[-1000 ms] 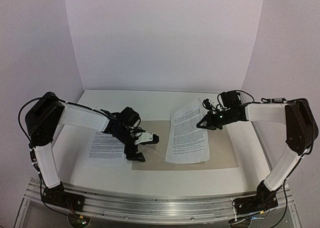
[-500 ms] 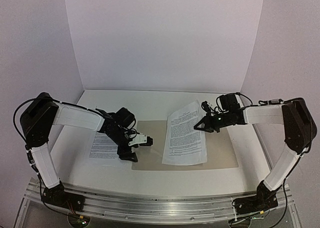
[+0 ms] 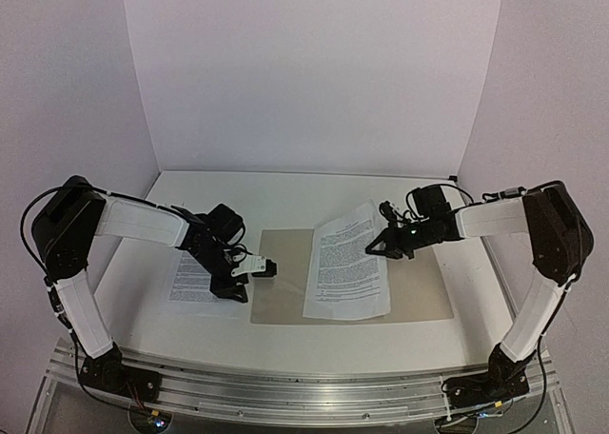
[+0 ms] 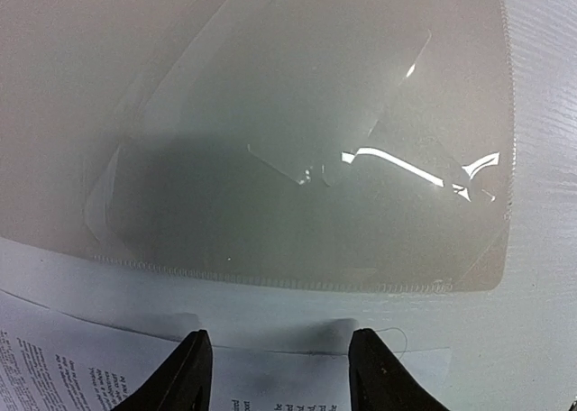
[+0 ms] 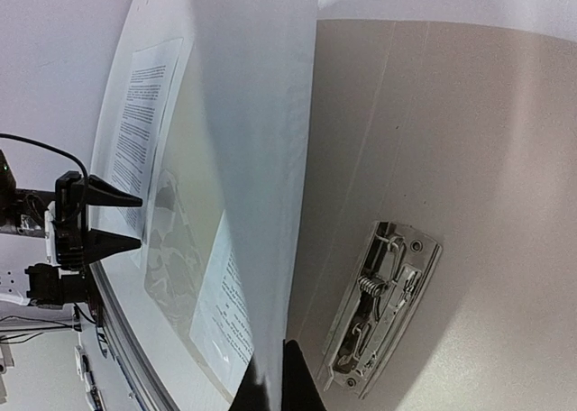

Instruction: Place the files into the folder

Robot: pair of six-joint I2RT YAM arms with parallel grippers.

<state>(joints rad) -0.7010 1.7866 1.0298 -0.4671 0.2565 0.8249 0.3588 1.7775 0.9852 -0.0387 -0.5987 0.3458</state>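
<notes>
Both arms reach inward; left tool (image 4: 279, 343) spread beside folder (image 3: 419, 296) edge; right tool (image 3: 374, 248) pinching raised sheet (image 3: 344, 272).

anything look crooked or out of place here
Yes: the sheet in the right gripper lies tilted on the folder, its far corner past the folder's edge. A second sheet lies outside it.

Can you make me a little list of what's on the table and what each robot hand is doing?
Folder: tan, open, flat on the table
Metal clip: inside the folder, uncovered
First sheet: lying over the folder, right edge lifted
Second sheet: flat on the table, left of the folder
Left gripper: open, empty, low over the second sheet
Right gripper: shut on the first sheet's right edge
</notes>
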